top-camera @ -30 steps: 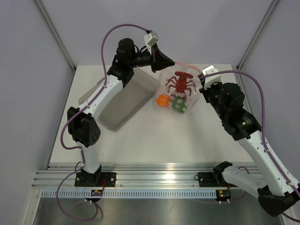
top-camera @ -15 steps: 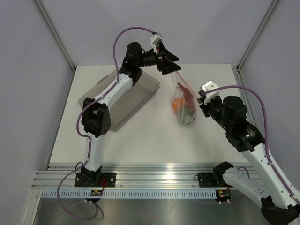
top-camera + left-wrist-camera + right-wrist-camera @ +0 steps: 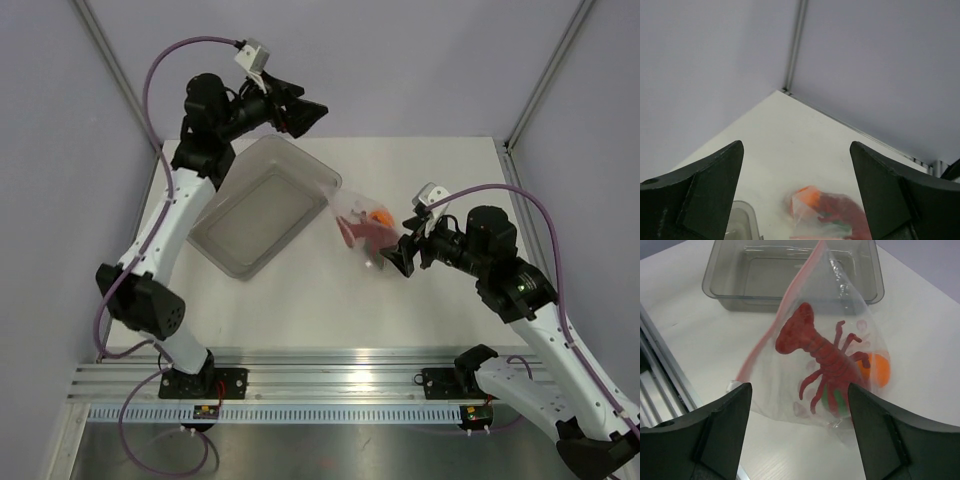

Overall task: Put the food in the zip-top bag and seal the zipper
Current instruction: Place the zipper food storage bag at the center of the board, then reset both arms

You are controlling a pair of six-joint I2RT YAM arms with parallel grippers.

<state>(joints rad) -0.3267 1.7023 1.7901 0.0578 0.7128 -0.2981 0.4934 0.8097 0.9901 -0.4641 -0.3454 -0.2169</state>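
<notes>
Right now your zip-top bag (image 3: 840,305) is falling through the air above the counter (image 3: 300,300), a little right of the middle, and all three toy foods are inside it. The lobster (image 3: 822,357) runs along the length of the bag. The orange fruit (image 3: 876,369) sits against the lobster's right side in the right wrist view. The green bell pepper (image 3: 837,399) is partly hidden behind the lobster's legs.

The zipper (image 3: 771,335) shows as a pinkish strip down the bag's left edge in that same view, but you cannot tell from the pictures whether it is pressed closed along its length. The bag's far end reaches toward the nearest corner of the clear tray (image 3: 235,235).

Your right claw (image 3: 398,255) is well above the counter just beside the bag's near end and aimed at it. Its two fingers (image 3: 715,430) are spread wide and grip nothing, and the bag is in front of them rather than between them.

Your left claw (image 3: 308,110) is raised high above the tray's far side, well apart from the bag. Its fingers (image 3: 700,190) are also spread, with nothing between them, and its camera looks down at the counter's far corner with the bag at the bottom of its view.
</notes>
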